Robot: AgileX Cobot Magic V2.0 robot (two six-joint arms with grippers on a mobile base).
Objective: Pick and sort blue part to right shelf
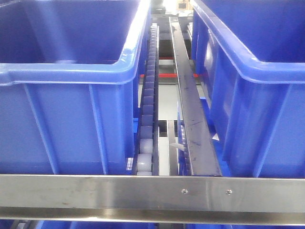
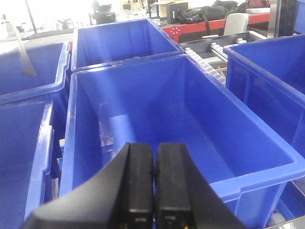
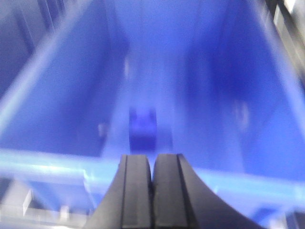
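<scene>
Right gripper (image 3: 152,191) closed, black fingers (image 3: 136,191) pressed together with nothing between them, poised above the near rim of a large blue bin (image 3: 71,162); view blurred; blue part (image 3: 142,128) lying on the floor of that bin, near the middle, well apart from the fingers. Left gripper (image 2: 153,186) likewise closed and empty, hanging over the near edge of another blue bin (image 2: 267,167). Right shelf seen from the front: steel front bar (image 1: 95,191) across the bottom; pale roller track (image 1: 147,119) and a steel rail (image 1: 190,109) running between two bins.
</scene>
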